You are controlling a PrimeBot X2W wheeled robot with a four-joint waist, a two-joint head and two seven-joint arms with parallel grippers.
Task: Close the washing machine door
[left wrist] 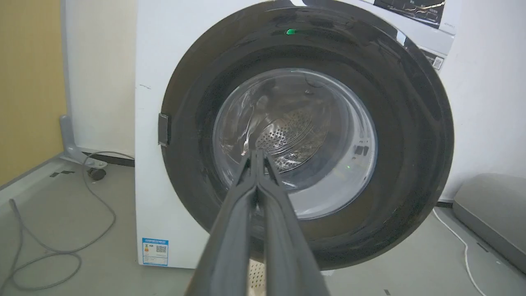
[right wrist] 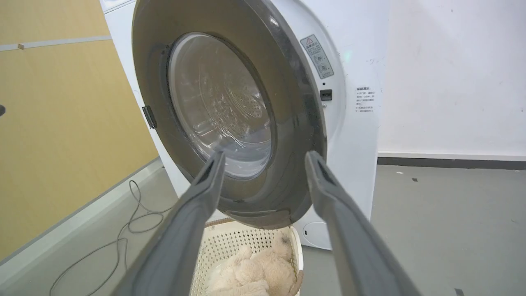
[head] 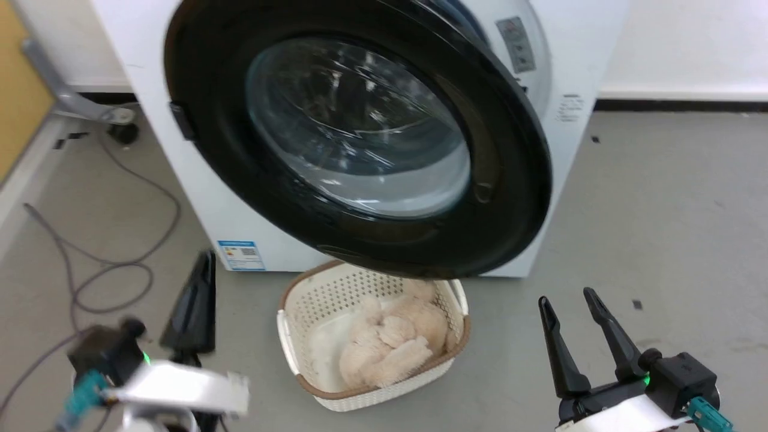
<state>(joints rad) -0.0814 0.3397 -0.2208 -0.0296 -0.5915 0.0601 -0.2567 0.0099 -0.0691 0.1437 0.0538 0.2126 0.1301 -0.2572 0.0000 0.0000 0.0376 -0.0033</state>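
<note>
Head view is showing the washing machine door [head: 360, 138] ajar, hinge [head: 180, 120] at 9 o'clock, free edge at 3. The right gripper [head: 566, 297], spread and empty, is sitting nearer that edge, door at its 11 o'clock; the left gripper [head: 206, 264] is pinched closed, empty. Right wrist view is exposing the gap behind.

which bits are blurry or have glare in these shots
Head view: the left end effector and its forearm are smeared with blur, the right end effector is sharp, and white streaks glare on the washing machine door glass. Left wrist view: a green spot glints on the door's glossy rim. Right wrist view: the near fingers look soft.
</note>
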